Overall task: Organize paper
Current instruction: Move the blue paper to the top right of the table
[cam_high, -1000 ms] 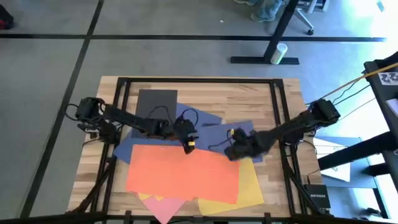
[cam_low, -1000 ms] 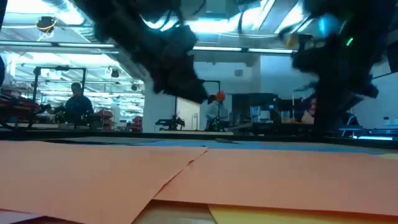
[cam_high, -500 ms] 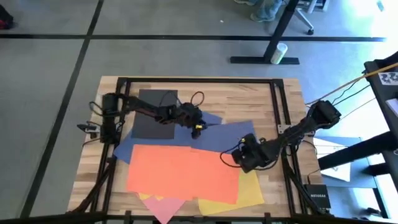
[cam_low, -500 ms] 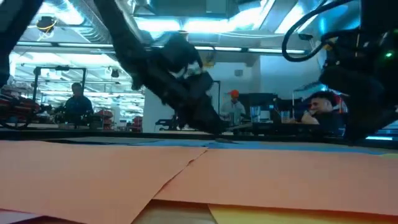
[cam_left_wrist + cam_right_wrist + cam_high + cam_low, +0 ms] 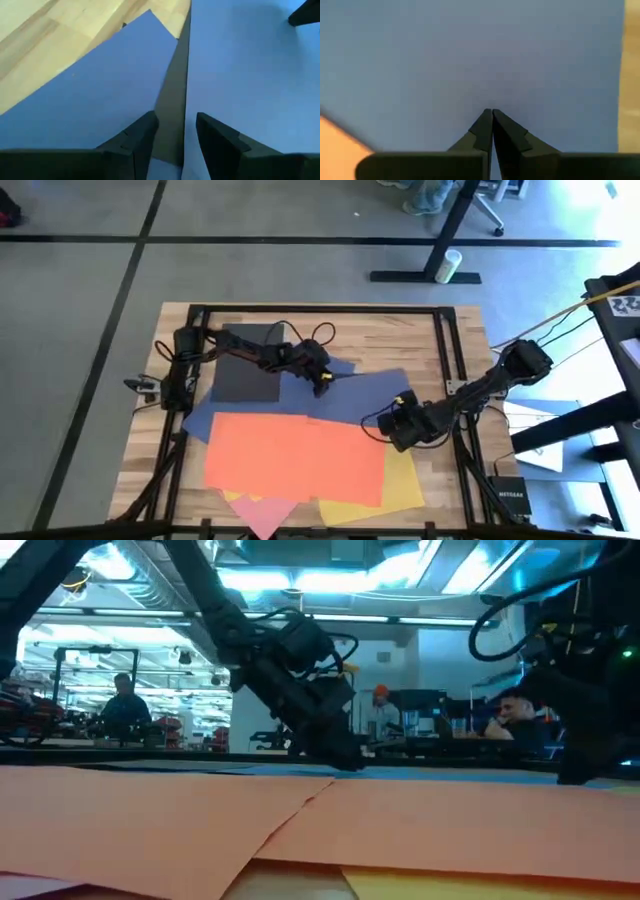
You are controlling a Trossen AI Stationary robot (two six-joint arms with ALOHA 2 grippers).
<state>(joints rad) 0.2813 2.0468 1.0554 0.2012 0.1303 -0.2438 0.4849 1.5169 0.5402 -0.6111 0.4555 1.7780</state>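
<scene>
The paper lies spread in overlapping sheets: black (image 5: 250, 360) at the far left, two navy blue (image 5: 345, 395) in the middle, orange-red (image 5: 295, 455) in front, yellow (image 5: 405, 480) and pink (image 5: 262, 512) under it at the near edge. My left gripper (image 5: 322, 382) stands open and low over the navy sheets, one finger on either side of the upper sheet's edge (image 5: 186, 75). My right gripper (image 5: 393, 426) is shut, its tips down on a navy sheet (image 5: 485, 60) near the orange-red and yellow sheets. My left gripper's fingers (image 5: 145, 132) slant down close over the edge where the navy sheets overlap; I cannot tell whether they touch the paper. My right gripper sets its shut fingertips (image 5: 491, 116) on the flat face of the navy sheet, slanting down from the table's right. The sheet lies flat on the table.
A black frame (image 5: 320, 310) runs around the wooden table top (image 5: 400, 335), with uprights near both arm bases. Bare wood shows along the far and right sides. People and benches show in the room beyond the table's far side (image 5: 125, 700).
My left gripper has gone toward the table's far and right edges, from the orange-red sheet's far edge onto the navy sheets, and has come down low over them. My right gripper has shifted a little toward the right edge and come down onto the navy sheet.
</scene>
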